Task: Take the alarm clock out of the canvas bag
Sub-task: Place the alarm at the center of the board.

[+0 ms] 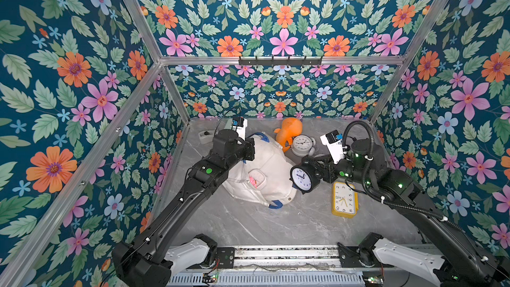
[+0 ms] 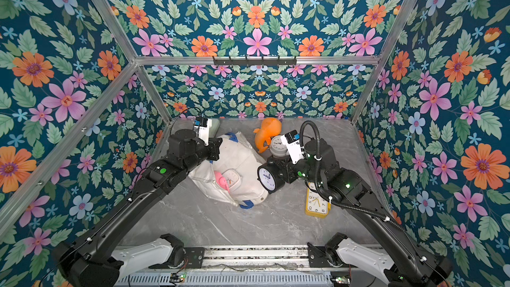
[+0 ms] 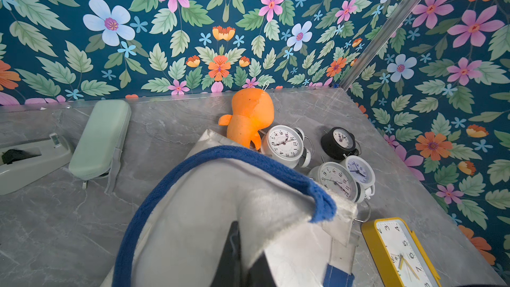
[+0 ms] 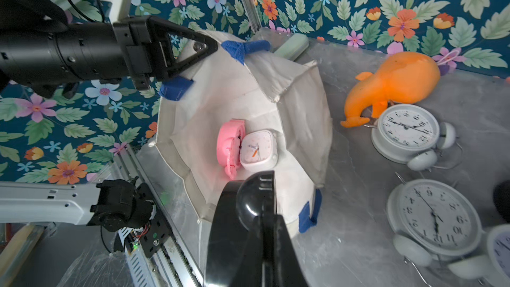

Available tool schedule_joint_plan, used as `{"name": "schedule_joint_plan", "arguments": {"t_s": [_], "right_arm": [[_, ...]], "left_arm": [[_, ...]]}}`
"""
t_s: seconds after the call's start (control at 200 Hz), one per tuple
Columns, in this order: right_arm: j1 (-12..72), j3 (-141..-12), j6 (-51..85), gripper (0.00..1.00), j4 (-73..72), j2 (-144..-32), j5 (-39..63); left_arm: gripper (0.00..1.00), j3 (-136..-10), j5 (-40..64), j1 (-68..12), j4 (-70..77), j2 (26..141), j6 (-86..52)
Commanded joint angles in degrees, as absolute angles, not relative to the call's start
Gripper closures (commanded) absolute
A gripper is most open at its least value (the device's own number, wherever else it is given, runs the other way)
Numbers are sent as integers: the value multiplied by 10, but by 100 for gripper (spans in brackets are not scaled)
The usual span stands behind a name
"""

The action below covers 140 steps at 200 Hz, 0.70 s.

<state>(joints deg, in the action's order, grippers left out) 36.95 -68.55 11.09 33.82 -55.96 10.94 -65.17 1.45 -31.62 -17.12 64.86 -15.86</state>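
Extraction step, nearly done. The left pincer (image 4: 211, 46) pinches the canvas bag (image 1: 265, 167) by its rim. The right pincer (image 1: 313, 168) clamps the black alarm clock (image 1: 301, 178), clear of the bag at its three o'clock. Next, likely: set it on bare counter (image 1: 248, 225) toward six o'clock and let go.

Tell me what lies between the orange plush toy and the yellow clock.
A white bell clock sits beside the orange plush toy, then a second white bell clock nearer the yellow clock. The left wrist view shows this best.

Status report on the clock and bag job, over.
Left end effector shut on bag rim. Right end effector shut on black clock, lifted beside bag. Pink clock, white clock inside bag.
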Motion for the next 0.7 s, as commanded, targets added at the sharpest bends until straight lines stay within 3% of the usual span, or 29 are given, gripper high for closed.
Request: {"name": "schedule_joint_plan", "arguments": {"t_s": [0.0,0.31,0.6,0.695], "right_arm": [[365,-671,99,100,366,-544,31],[353,-591,158,100,359,-536,-9],[257,-482,272,100,224,-559,208],[251,-460,286,100,191,-569,223]], "left_arm": [[100,-655,11,-316,-137,648,-152],[100,-655,3,-316,-139,649,-150],[100,-656,-21,-314,-153,641,-149],[100,-656,-30,-312,-160,637,-150]]}}
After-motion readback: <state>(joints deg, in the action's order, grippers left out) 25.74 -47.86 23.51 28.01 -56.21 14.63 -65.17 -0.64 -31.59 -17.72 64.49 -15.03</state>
